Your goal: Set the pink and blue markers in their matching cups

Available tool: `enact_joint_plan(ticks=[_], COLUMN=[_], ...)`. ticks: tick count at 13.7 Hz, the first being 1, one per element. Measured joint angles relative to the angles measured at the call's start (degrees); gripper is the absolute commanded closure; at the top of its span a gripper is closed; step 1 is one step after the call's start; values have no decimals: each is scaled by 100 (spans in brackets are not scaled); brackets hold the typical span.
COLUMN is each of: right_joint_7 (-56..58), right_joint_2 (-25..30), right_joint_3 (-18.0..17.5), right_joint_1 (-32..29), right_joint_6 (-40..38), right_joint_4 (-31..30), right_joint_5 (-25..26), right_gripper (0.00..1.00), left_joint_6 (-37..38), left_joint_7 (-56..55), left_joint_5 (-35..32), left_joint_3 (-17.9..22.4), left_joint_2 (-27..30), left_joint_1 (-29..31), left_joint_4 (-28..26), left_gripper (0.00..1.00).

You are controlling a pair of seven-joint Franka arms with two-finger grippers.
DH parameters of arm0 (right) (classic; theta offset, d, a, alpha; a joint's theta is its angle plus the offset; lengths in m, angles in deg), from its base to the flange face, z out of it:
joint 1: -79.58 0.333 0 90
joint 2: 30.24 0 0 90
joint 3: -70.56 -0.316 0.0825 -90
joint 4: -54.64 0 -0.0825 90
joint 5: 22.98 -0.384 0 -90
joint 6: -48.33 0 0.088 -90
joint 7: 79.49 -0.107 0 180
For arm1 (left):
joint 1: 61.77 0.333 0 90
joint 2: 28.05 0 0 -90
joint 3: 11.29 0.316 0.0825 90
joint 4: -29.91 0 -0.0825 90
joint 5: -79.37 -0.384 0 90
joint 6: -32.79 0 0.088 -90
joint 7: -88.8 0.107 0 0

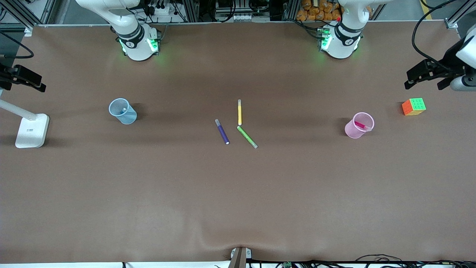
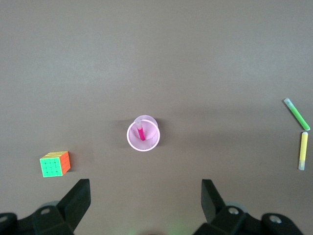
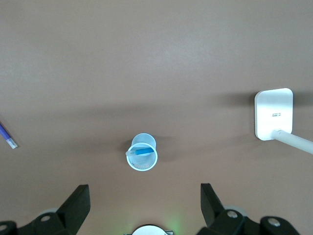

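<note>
1. Now, the blue cup (image 1: pixel 123 111) stands at 9 o'clock from the spare pens (image 1: pixel 240 113), with the blue marker (image 3: pixel 142 151) inside it. The right gripper (image 3: pixel 144 193) hangs over it, fingers wide and empty.
2. The pink cup (image 1: pixel 359 125) stands at 3 o'clock, with the pink marker (image 1: pixel 361 125) leaning inside. The left gripper (image 2: pixel 145 188) hangs over it, fingers wide and empty.
3. Both placements look done. Any retreat should go straight up, so no finger clips a rim.

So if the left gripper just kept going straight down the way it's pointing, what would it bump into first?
Probably the pink cup with the pink marker standing inside. The open left gripper points down at the table, and the cup sits just off its middle, so it might meet bare table beside it instead.
</note>
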Motion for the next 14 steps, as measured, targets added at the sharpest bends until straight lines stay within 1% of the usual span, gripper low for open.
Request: enact_joint_plan(ticks=[2, 6, 14], right_joint_7=[-15, -15, -14], right_joint_2=[0, 0, 1], right_joint_3=[3, 1, -26], right_joint_1=[-62, -128, -127], right_joint_6=[-1, -3, 1], right_joint_4=[-1, -4, -4], right_joint_5=[-10, -34, -66], right_gripper=[0, 0, 0], left_joint_6=[13, 293, 428], left_joint_7=[0, -4, -4], left_joint_5=[0, 0, -45], left_joint_3=[-17, -17, 41], left_joint_2=[50, 105, 109], left_joint_1=[-1, 0, 9], left_joint_4=[1, 15, 256], left_gripper=[0, 0, 0])
